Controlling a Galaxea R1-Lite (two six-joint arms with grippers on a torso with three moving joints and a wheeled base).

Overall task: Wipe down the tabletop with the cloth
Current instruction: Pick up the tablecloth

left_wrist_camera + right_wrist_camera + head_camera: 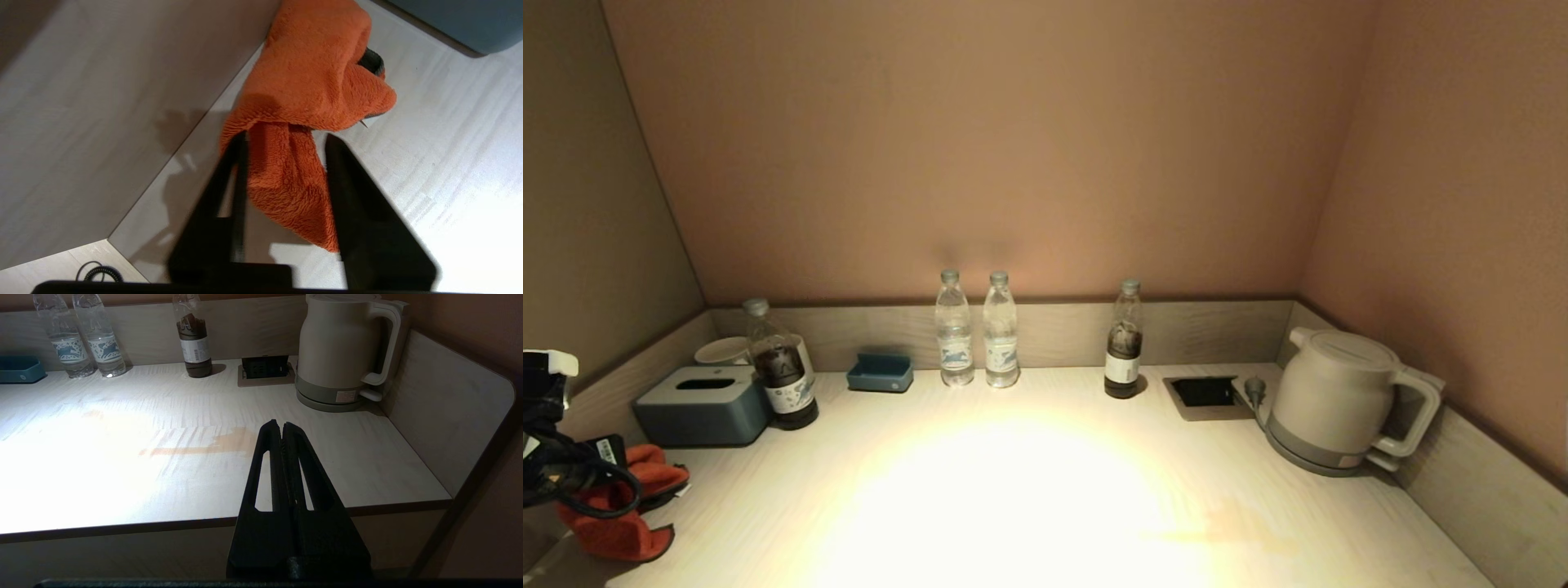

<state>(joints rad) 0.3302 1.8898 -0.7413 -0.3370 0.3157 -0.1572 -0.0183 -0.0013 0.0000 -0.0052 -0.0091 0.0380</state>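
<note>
While its two dark fingers (241,171) stand apart on either side of a hanging fold of the cloth (310,81), the left end effector (286,141) is released: one finger lies against the fold and the other stands clear of it, so nothing is clamped. In the left wrist view the orange terry cloth fills the upper middle of the frame, bunched against the low rim where it meets the worktop (449,163), with a dark edge showing at its upper right and a small white tag peeking out below that. In the head view the same arm and its cables sit at the far lower left of the frame, with the cloth crumpled beneath them on the worktop's near-left part. Just above it in that frame stands the grey-blue tissue box (704,404), with a dark-filled bottle (780,367) touching or just beside its right end and a small blue tray (880,372) further right. Two clear water bottles (976,331) stand side by side at the back rim in mid-frame, another dark bottle (1125,341) to their right, then a recessed socket panel (1205,394) and a pale kettle (1339,400) in the right corner. The right end effector (282,426) is clenched on nothing, its fingers pressed together off the worktop's front edge, pointing toward a faint orange-brown smear (204,447) on the surface.
</note>
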